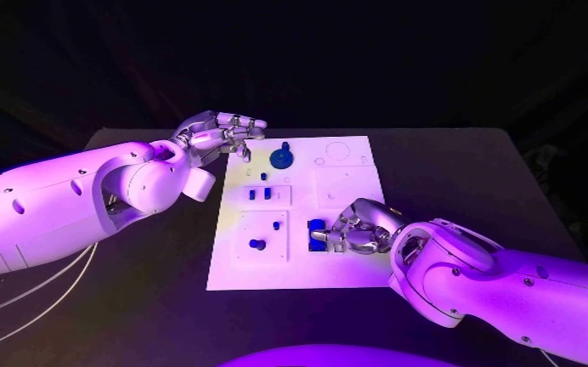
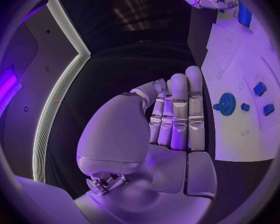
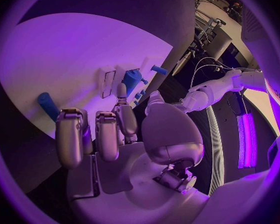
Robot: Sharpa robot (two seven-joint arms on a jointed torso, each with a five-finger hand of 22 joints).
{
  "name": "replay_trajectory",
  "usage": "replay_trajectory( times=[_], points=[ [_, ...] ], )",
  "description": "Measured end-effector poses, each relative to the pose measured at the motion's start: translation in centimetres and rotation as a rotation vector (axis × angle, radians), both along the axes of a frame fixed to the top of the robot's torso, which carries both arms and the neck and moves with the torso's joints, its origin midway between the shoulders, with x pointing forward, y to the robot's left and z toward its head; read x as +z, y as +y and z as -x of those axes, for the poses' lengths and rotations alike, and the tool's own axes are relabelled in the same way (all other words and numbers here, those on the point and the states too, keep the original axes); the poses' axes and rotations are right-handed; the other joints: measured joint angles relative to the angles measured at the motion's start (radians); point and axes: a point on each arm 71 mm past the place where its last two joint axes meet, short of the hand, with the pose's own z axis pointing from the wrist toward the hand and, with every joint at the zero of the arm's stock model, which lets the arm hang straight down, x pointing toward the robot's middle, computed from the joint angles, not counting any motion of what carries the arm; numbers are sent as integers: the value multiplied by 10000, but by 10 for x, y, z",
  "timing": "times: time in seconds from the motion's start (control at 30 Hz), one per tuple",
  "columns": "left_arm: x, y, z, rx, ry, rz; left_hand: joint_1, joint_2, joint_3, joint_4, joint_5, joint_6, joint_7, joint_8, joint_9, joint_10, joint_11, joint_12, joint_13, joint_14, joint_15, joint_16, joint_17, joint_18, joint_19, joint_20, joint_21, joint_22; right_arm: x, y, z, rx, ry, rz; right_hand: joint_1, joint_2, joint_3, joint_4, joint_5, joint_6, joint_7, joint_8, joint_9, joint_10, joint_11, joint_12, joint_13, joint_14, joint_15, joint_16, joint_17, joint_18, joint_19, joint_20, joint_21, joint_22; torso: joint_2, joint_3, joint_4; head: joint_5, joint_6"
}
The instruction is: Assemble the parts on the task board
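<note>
Slipping is the main risk here: the right hand (image 1: 355, 229) sits low on the task board (image 1: 349, 187), one fingertip resting on a blue part (image 1: 318, 235) at the board's near edge, and if the press is uneven the piece could tip or skate across the smooth white plate instead of seating. Whether the fingers truly clamp the part or only rest against it is hard to judge from the head view, and the right wrist view does not settle it; it seems a touch, most likely.

A second hazard lies on the far side of the board. The blue gear (image 1: 282, 158) stands there with the left hand (image 1: 223, 135) hovering just beside it, so a careless sweep of that arm could knock the gear or the two small blue pegs (image 1: 260, 194) nearer the board's middle.

As to pose, the left hand holds nothing: in the left wrist view its fingers (image 2: 177, 109) lie straight and pressed together, thumb folded across the palm, poised above the dark counter (image 1: 466, 172) by the board's edge. The right forearm comes in low from the board's near corner, wrist bent down onto the plate.
</note>
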Motion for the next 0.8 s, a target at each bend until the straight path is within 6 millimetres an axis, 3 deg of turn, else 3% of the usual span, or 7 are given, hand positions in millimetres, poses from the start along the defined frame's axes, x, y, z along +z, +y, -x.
replay_trajectory(
  times=[0.07,0.23,0.53,0.8],
  points=[
    [0,0,0,5,3,-3,0,0,0,0,0,0,0,0,0,0,0,0,5,0,0,0,0,-1,0,0,0,0,2,-3,3,40,-70,-20,575,1,101,-262,280,0,0,60,44,55,-55,90,4,0,0,0,0,0,0,0,64,0,-5,2,0,4,-11],
    [0,1,0,10,3,-5,0,0,0,0,0,0,0,0,0,0,0,0,8,0,0,0,0,-1,0,0,0,0,5,-6,6,157,-200,-31,1540,-37,378,-810,147,-5,-64,117,112,91,-89,166,61,1,-72,39,-1,0,0,0,71,-1,-7,1,-5,9,-20],
    [0,0,0,7,4,-4,0,0,-29,-29,0,-38,38,0,0,0,0,0,6,0,0,0,-14,0,0,0,-39,-12,5,-23,4,-6,-473,205,2349,-42,727,-1280,128,-59,-118,117,111,94,-88,203,306,2,-67,39,-2,0,0,1,116,-2,-12,-3,-13,-27,11],
    [0,-2,-1,-25,5,9,0,0,-29,-29,0,-38,38,0,0,0,0,0,6,0,0,0,-13,-1,0,0,-39,-12,3,-10,3,317,-737,224,2519,108,783,-1358,-8,102,-202,194,156,187,-1,539,810,-32,-109,38,-2,2,-21,-51,186,-2,-30,-4,-47,-28,22]
  ],
)
